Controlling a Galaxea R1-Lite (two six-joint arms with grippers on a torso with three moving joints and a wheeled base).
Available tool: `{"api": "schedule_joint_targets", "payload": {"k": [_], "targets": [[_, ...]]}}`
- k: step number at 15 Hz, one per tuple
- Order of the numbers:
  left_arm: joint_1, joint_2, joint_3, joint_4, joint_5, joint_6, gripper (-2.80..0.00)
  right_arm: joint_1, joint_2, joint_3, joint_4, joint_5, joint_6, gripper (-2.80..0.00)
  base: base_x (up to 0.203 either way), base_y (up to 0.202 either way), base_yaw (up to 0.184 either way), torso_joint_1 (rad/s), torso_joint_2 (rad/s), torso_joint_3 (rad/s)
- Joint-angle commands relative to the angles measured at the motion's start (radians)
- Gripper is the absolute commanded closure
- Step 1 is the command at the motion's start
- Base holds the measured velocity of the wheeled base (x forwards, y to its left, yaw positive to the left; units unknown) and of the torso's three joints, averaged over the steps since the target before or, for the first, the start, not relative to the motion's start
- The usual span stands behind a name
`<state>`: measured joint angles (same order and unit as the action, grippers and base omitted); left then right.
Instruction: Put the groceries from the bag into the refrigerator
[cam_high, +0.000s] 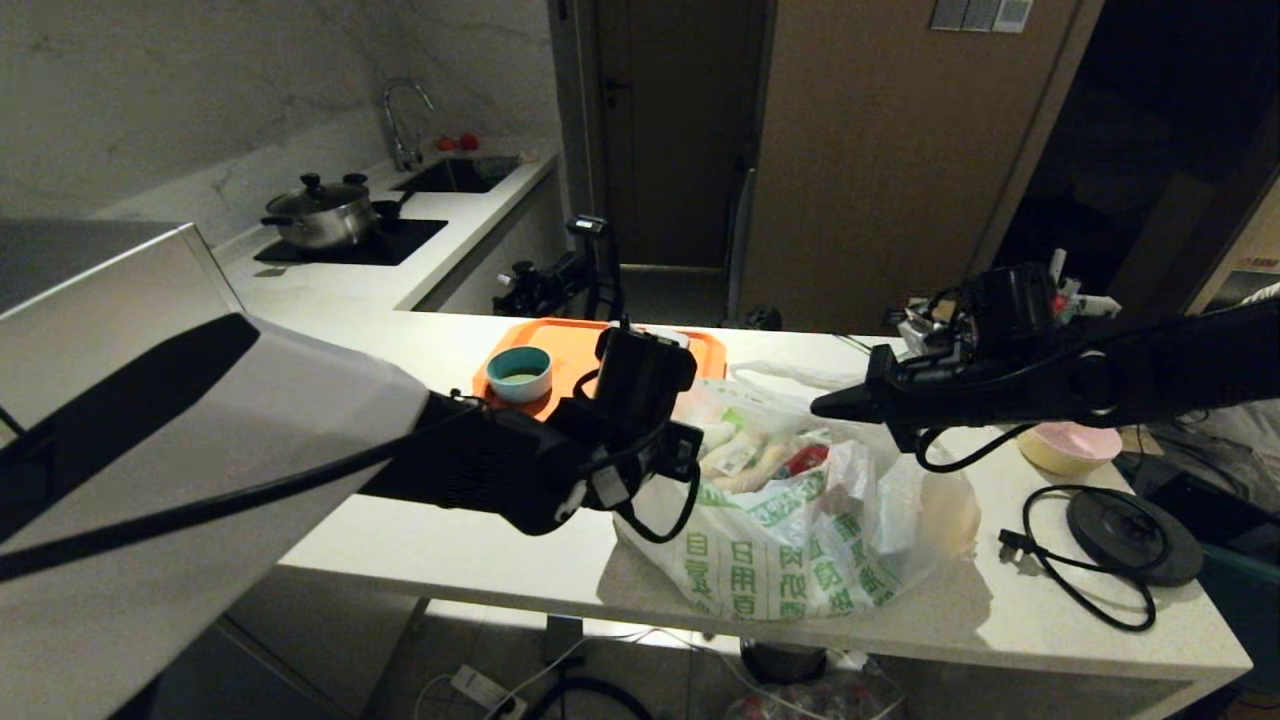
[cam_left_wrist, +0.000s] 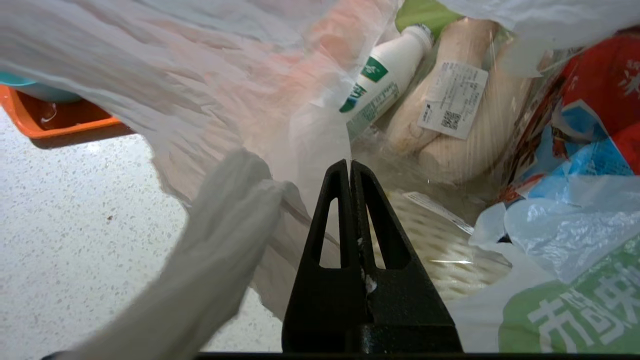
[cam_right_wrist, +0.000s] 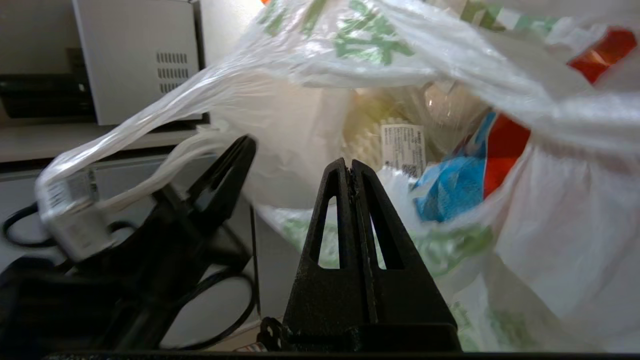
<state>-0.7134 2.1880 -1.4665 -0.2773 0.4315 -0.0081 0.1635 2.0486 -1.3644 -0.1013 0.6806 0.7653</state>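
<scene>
Groceries (cam_left_wrist: 452, 112) are packed in the bag (cam_high: 800, 540) on the counter (cam_high: 420, 540), just ahead of both jaw pairs, which are pressed together with nothing pinched. Left gripper (cam_left_wrist: 350, 167) is parked at the bag's mouth, right gripper (cam_high: 825, 405) just above it. Loose plastic could easily get snagged and the bag dragged. Tray (cam_high: 575, 345) and kettle base (cam_high: 1135, 530) are close by.

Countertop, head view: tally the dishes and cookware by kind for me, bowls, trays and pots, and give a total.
Bowls: 2, a teal bowl on the tray and a pink and yellow bowl near the kettle base.
Trays: 1, the orange tray.
Pots: 1, the lidded steel pot on the cooktop.
Total: 4
</scene>
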Motion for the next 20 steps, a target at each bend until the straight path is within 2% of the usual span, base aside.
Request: {"api": "schedule_joint_targets", "payload": {"k": [1, 9, 15, 18, 20], "targets": [[0.0, -0.011, 0.008, -0.011, 0.003, -0.001, 0.0, 0.006, 0.074, -0.029, -0.001, 0.003, 0.004, 0.0, 0.0, 0.0, 0.0, 0.0, 0.0, 0.0], [0.0, -0.013, 0.009, -0.014, -0.004, 0.0, 0.0, -0.006, 0.266, -0.202, 0.009, 0.0, 0.003, 0.0, 0.0, 0.0, 0.0, 0.0, 0.0, 0.0], [0.002, -0.017, 0.036, -0.035, -0.006, -0.001, 0.0, -0.082, 0.341, -0.42, 0.156, -0.003, 0.003, 0.0, 0.0, 0.0, 0.0, 0.0, 0.0, 0.0], [0.0, -0.016, 0.043, -0.045, -0.006, -0.001, 0.0, -0.113, 0.369, -0.493, 0.175, -0.009, 0.005, 0.0, 0.0, 0.0, 0.0, 0.0, 0.0, 0.0], [0.0, -0.017, 0.046, -0.045, -0.007, -0.001, 0.0, -0.131, 0.378, -0.531, 0.179, -0.047, 0.004, 0.0, 0.0, 0.0, 0.0, 0.0, 0.0, 0.0]]}}
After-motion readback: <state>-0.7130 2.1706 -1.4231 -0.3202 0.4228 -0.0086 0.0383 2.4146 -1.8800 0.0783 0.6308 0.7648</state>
